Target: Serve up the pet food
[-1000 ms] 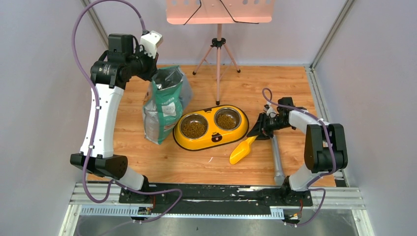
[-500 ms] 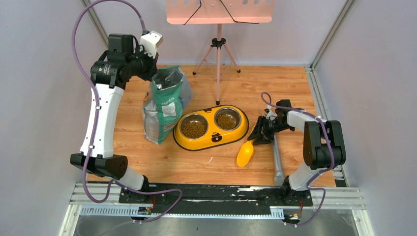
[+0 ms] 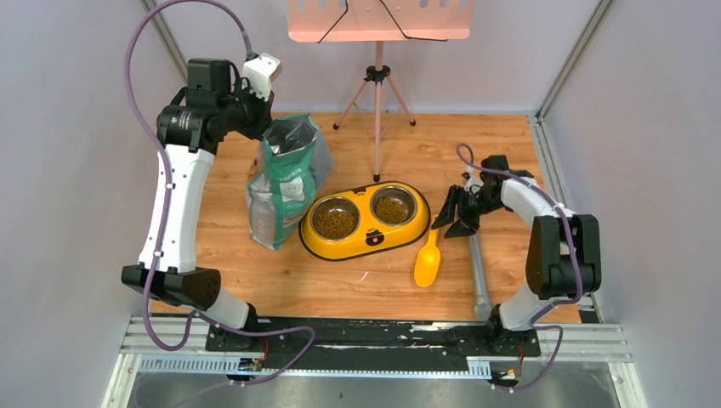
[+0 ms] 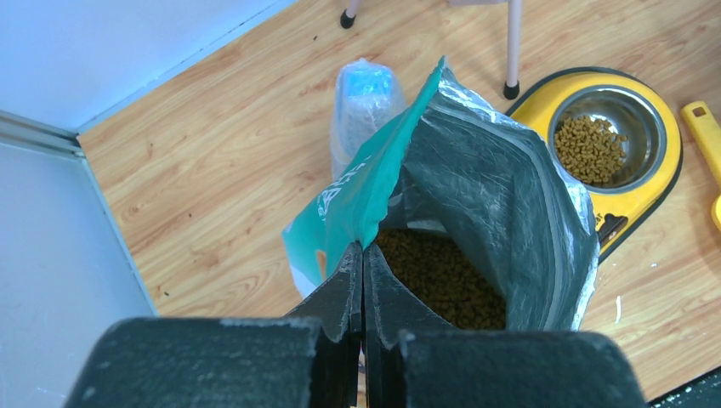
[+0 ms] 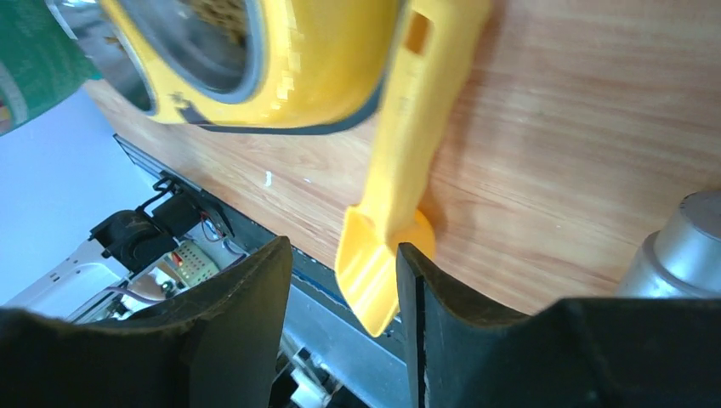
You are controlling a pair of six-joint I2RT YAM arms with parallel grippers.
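pet food (image 3: 334,223) in both cups of the yellow feeder (image 3: 359,247), scoop (image 3: 428,265) lying just right of feeder, right gripper (image 3: 454,214) there too, claws apart, left gripper (image 4: 363,255) pinched together, seemingly on the bag (image 4: 489,200) rim

a wood-grain counter (image 3: 340,289) in warm orange-brown fills the middle of the top view, its grain running left to right. plain pale lavender-grey walls close it in: a left wall (image 3: 59,170), a right wall (image 3: 655,170) and a back wall (image 3: 502,59). a slim metal post (image 3: 574,58) slants up the right rear corner. near the back edge a pink tripod (image 3: 377,93) stands with its feet on the wood and carries a salmon-pink panel (image 3: 378,21) with slots along its upper edge, crossed by thin black cables (image 3: 340,21). silver aluminium rails (image 3: 595,344) run along the near edge, with a grey strip (image 3: 374,391) below them. the light is even and soft, and the shadows are faint.
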